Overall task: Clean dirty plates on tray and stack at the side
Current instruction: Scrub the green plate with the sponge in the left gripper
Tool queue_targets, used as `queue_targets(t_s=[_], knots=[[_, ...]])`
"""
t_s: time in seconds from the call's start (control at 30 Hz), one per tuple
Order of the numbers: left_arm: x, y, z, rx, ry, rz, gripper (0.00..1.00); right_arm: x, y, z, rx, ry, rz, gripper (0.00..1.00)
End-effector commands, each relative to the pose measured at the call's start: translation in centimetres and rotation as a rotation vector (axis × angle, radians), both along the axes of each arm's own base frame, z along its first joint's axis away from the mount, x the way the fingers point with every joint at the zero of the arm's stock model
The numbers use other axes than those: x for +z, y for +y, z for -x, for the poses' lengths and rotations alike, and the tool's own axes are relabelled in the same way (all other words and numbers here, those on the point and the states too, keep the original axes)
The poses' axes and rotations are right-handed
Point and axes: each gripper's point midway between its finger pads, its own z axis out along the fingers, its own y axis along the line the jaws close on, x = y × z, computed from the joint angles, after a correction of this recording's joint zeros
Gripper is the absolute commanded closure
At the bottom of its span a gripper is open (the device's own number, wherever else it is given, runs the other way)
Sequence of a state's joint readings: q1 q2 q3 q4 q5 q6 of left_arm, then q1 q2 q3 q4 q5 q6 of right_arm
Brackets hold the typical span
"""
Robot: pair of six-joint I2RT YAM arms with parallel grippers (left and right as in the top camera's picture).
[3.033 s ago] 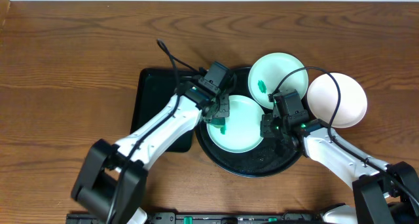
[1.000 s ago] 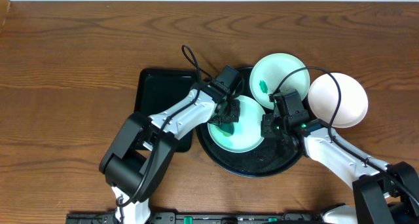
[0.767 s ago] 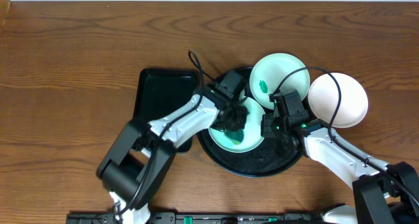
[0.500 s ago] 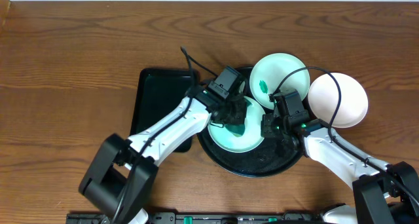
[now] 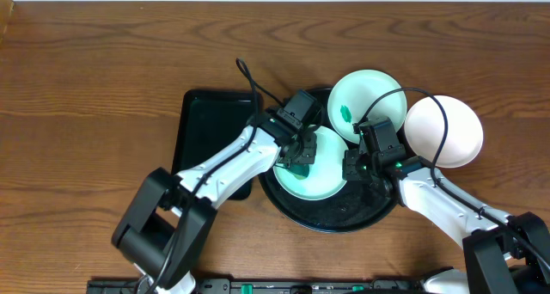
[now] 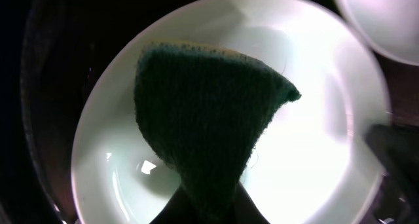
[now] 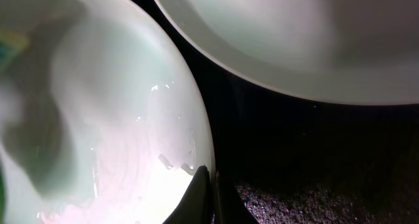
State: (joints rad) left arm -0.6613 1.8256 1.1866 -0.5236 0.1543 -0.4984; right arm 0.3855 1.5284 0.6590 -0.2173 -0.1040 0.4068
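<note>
Left gripper (image 5: 299,159) is clamped on a dark green sponge (image 6: 203,126) down in the mint plate (image 5: 322,180). Right gripper (image 5: 352,167) is pinched shut at that plate's rim.

Off to the left gripper's left lies the rectangular tray (image 5: 206,139). Between the two grippers, the mint plate sits in the round tray (image 5: 335,218). Just beyond the right gripper a second mint plate (image 5: 369,96) rests at the tray's back edge, with a green smear (image 5: 345,113) on its left side. To that gripper's right, the white plate (image 5: 447,131) is on the table (image 5: 86,88), just beside the tray. The left wrist view adds the sponge's wedge shape and thin yellow top edge against a glossy, glaring plate. The right wrist view shows the fingertips together at the plate's edge.
</note>
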Motion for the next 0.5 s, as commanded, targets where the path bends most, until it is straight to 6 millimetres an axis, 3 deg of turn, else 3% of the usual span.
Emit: queue_targets(t_s=[0.0,0.23,0.47], knots=[[-0.9,0.9,-0.3,0.068,0.025,-0.022,0.92,0.0,0.4,0.5,0.013,0.015,-0.024,0.99],[-1.2,3.8,-1.6,0.215,0.072,-0.022,0.92,0.0,0.4,0.5,0.013,0.014,-0.024,0.99],[-1.7,3.7,-0.8,0.210,0.111,-0.018,0.92,0.0,0.4,0.5,0.013,0.015,-0.024,0.99]])
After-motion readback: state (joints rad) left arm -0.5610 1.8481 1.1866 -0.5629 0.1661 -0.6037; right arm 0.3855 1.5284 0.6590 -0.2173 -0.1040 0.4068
